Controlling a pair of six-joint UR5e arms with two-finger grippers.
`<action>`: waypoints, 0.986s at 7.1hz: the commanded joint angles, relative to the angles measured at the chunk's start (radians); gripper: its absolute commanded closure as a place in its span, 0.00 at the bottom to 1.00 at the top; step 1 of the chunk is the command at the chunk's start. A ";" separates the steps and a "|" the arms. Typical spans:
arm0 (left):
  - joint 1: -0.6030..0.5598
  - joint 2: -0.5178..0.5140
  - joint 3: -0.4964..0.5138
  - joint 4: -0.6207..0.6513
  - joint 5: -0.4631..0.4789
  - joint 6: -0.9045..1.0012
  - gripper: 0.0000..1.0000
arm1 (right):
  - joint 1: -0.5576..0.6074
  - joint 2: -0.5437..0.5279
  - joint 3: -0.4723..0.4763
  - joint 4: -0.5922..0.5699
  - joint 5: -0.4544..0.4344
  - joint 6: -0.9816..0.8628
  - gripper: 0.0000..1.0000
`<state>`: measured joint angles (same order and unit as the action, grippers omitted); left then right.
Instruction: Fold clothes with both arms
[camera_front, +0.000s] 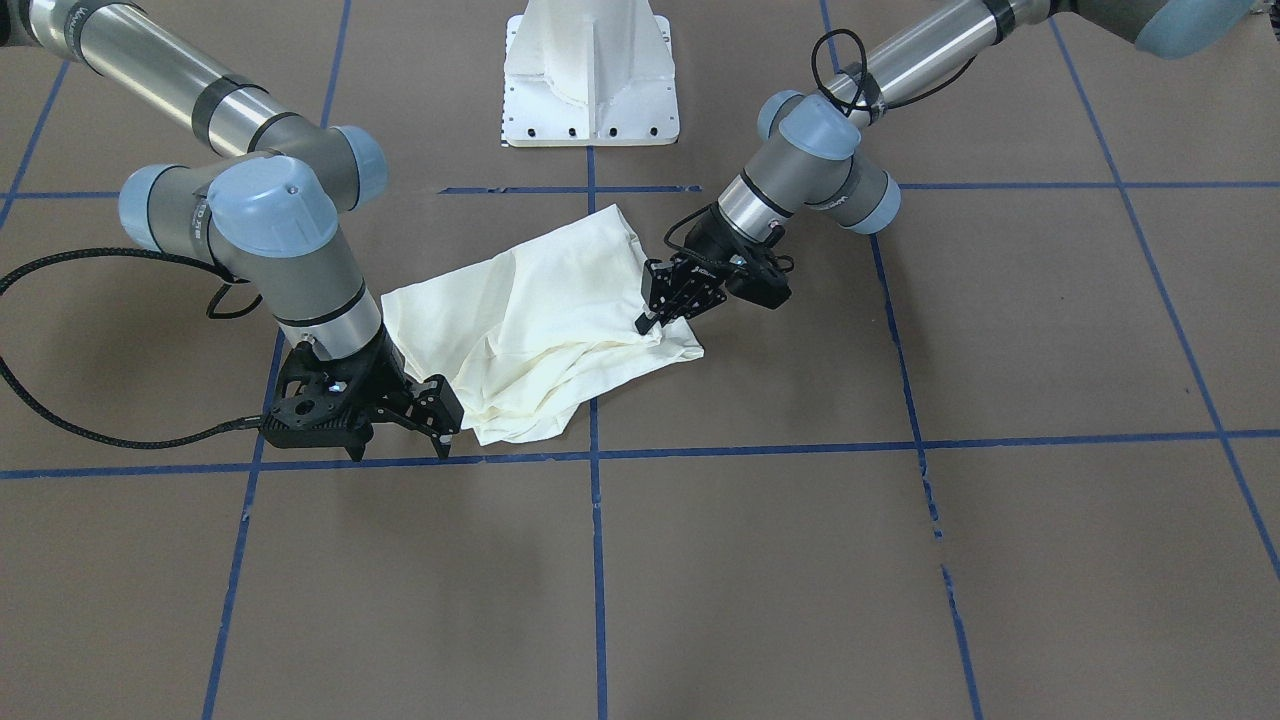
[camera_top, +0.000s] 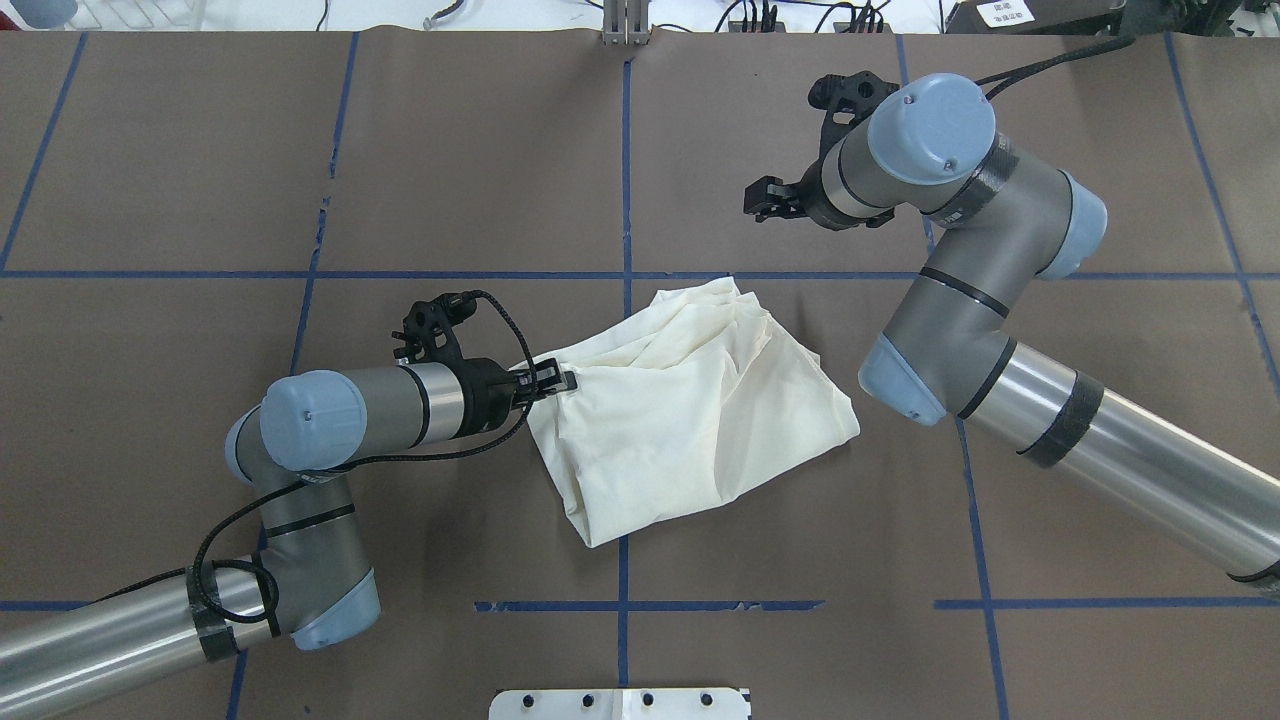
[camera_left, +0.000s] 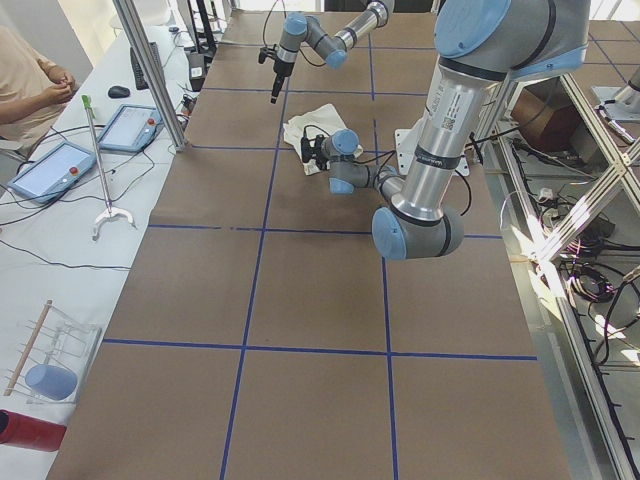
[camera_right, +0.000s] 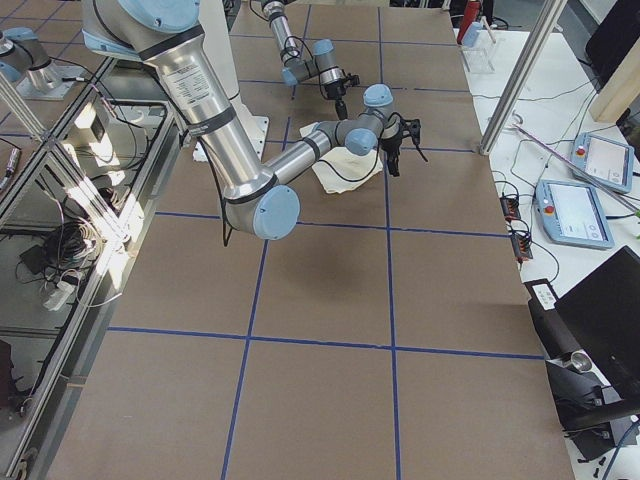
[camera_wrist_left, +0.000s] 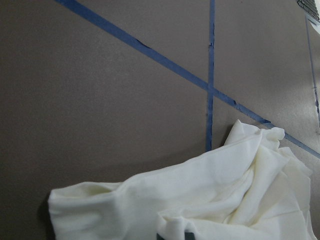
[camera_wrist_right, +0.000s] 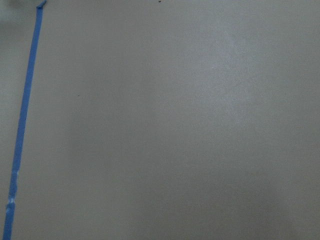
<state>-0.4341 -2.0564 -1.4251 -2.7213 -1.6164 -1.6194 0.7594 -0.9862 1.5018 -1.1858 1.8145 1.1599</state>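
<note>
Cream cotton lay in a loose heap near the middle of the counter (camera_top: 450, 150); the shirt (camera_top: 690, 420) was bunched and doubled over itself, creased all through, with no print and no clear sleeve showing; it straddled one line of the blue tape (camera_top: 625, 180). The left pincer (camera_top: 560, 382) was down low at the heap's edge on the robot's left side, its jaws closed on a pinch of the cloth; its wrist camera saw rumpled folds close in front. The right pincer (camera_front: 400, 448) hung with jaws spread and nothing in them; from the front it looked just beside the heap, but from overhead and from the side it was raised and apart from it, and its own camera saw only bare counter and tape. By my reckoning the folding had hardly got anywhere; there was a fairly flat panel and some straight edges, but no tidy fold could be made out. What was left seemed to be nearly all of it: the right pincer taking a second hold, the shirt drawn out flat between the two, the sleeves brought in, then the body folded over.
</note>
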 joint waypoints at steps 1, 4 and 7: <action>-0.062 0.011 -0.020 0.000 -0.010 0.118 1.00 | 0.000 -0.002 0.000 0.000 0.000 -0.002 0.00; -0.195 0.028 0.059 0.000 -0.072 0.249 1.00 | -0.003 -0.002 0.000 0.000 -0.001 0.000 0.00; -0.250 0.030 0.086 -0.002 -0.142 0.353 0.01 | -0.002 -0.002 0.002 0.000 -0.001 0.000 0.00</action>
<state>-0.6561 -2.0277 -1.3400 -2.7226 -1.7066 -1.3347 0.7565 -0.9879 1.5021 -1.1858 1.8132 1.1597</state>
